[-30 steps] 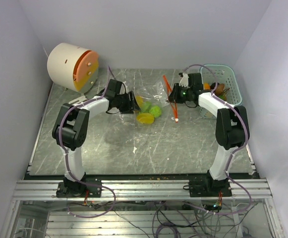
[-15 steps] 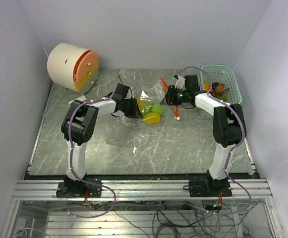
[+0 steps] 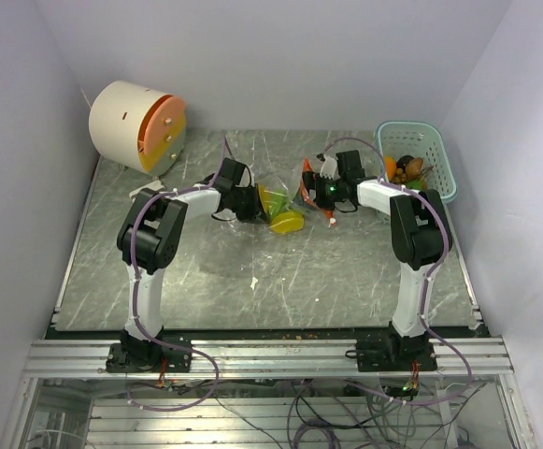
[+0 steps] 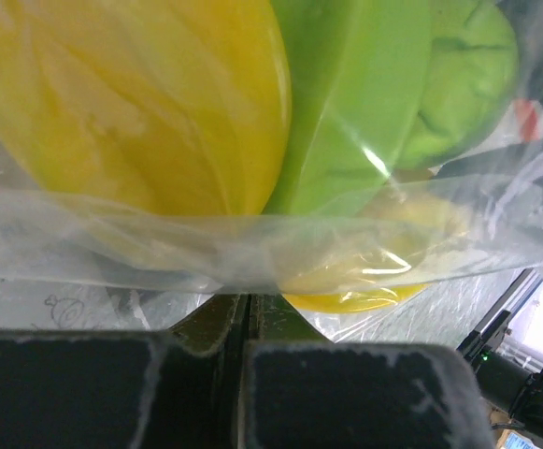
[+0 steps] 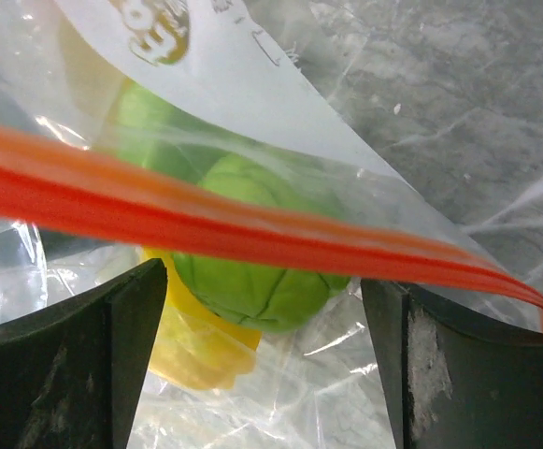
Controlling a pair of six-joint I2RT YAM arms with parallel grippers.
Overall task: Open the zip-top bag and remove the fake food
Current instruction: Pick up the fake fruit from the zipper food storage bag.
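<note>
the bag (image 3: 282, 195) lies on the worktop (image 3: 327, 271) between the two arms, toward the back. the toy food is inside it: a yellow piece (image 4: 131, 94) and a green piece (image 5: 252, 281) press against the film. more toy pieces sit in the basket (image 3: 419, 125) off to the right, well apart from the bag.

the left claw (image 4: 243, 323) is closed, its fingers pressed together on a fold of the film at the end away from the mouth. the right claw (image 5: 264, 309) is spread wide. the red zip strip (image 5: 206, 224) runs across the gap between its fingers, and neither finger seems to touch it.

the step in hand looks like getting a hold on the mouth. the right claw should close on one lip of the strip only, because gripping both would just drag the whole bag. i cannot tell whether the seal is already parted. the left claw's pinch should serve as the anchor, with a slow pull away from it, since thin film slips and tears. the green piece sits just behind the strip, so a shallow bite avoids catching it.
</note>
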